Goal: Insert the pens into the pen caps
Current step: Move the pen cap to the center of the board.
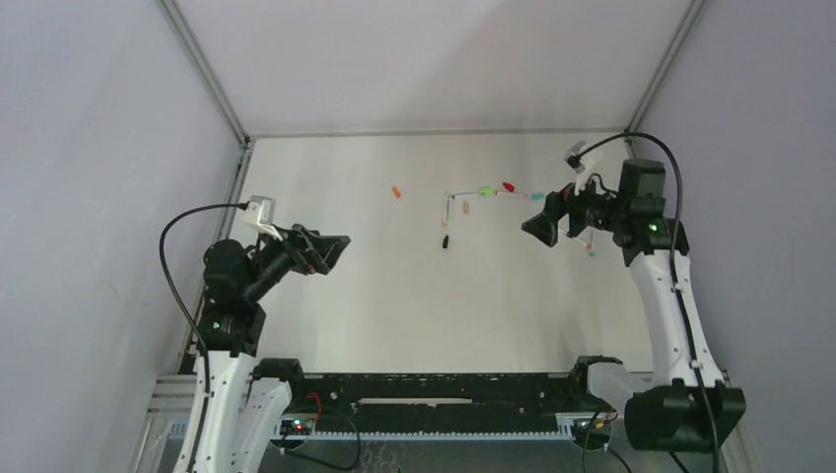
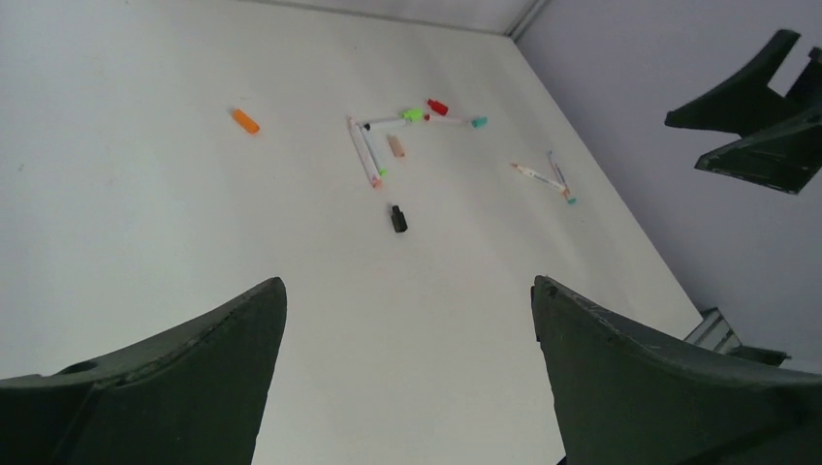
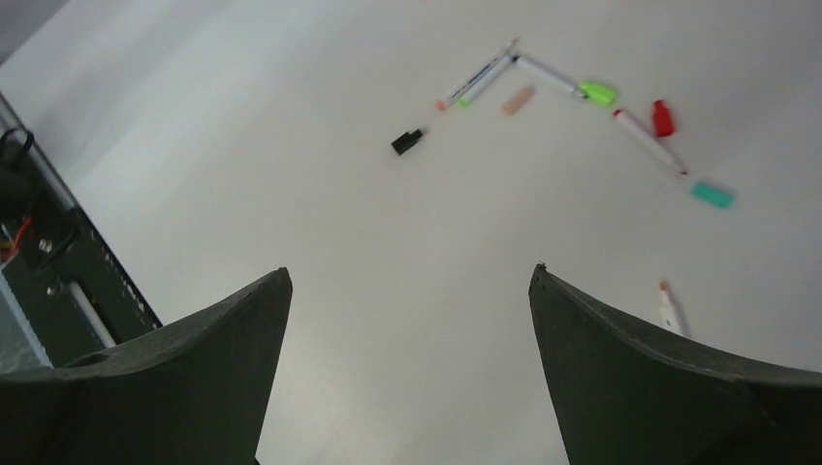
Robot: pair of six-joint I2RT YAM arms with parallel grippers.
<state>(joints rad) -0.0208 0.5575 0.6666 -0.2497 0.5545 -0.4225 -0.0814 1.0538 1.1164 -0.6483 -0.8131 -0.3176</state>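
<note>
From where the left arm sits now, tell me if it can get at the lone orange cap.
Probably yes: the left gripper is open above the table, nothing lies between it and the orange cap, and the cap sits apart from the pens.

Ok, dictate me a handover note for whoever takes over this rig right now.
Left end effector: open, empty, raised over the table's left side.
Right end effector: open, empty, raised on the right, near the pens.
Pens and caps: scattered at the far middle; orange cap apart to the left, black cap nearest the arms.
Done: no pen clearly capped.
Left: cap all pens.
</note>
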